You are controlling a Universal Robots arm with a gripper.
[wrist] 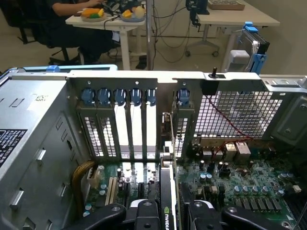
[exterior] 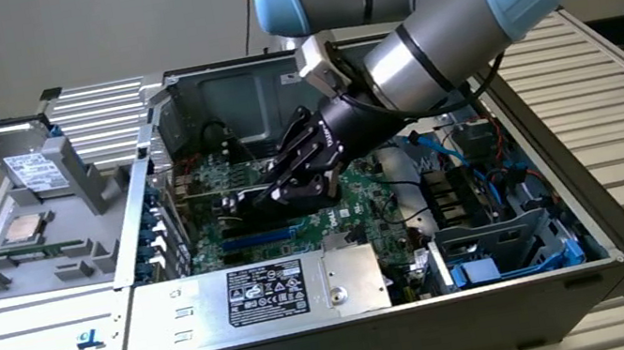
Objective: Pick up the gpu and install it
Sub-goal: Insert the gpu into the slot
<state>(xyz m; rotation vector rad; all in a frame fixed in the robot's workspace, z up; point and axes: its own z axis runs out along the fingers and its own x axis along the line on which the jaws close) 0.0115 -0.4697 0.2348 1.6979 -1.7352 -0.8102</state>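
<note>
Plainly, the work here centres on the motherboard [exterior: 249, 233], which lies flat in the floor of the opened computer case [exterior: 354, 349], so everything is best placed from it. Well off to the exterior view's left of the motherboard, a side tray [exterior: 19, 319] lies folded out. It carries a grey drive with a white label [exterior: 32, 169] upright in its bracket, which leaves the board open from above. Just beside the motherboard's near edge sits the power supply [exterior: 266, 294], its label facing up.

Above the middle of the motherboard hangs the gripper [exterior: 289, 188], slanting down from the arm [exterior: 443, 48]. In the wrist view the gripper [wrist: 169, 221] is clenched on the gpu [wrist: 167, 194]. Its black fingers [wrist: 110, 215] sit one against each flat face, and the card stands on edge over the motherboard with its Nvidia mark showing between them. I judge it is held that way so its lower edge can meet an expansion slot while its end faces the rear slot panel [wrist: 144, 134]. The card lines up with a gap in that panel, among the ribbed slot covers and near the row of blue latches [wrist: 120, 96]. Whether the card's edge touches a slot I cannot tell.

To the exterior view's right of the motherboard, blue cables [exterior: 462, 159] run toward the drive bays, apart from the gripper.
</note>
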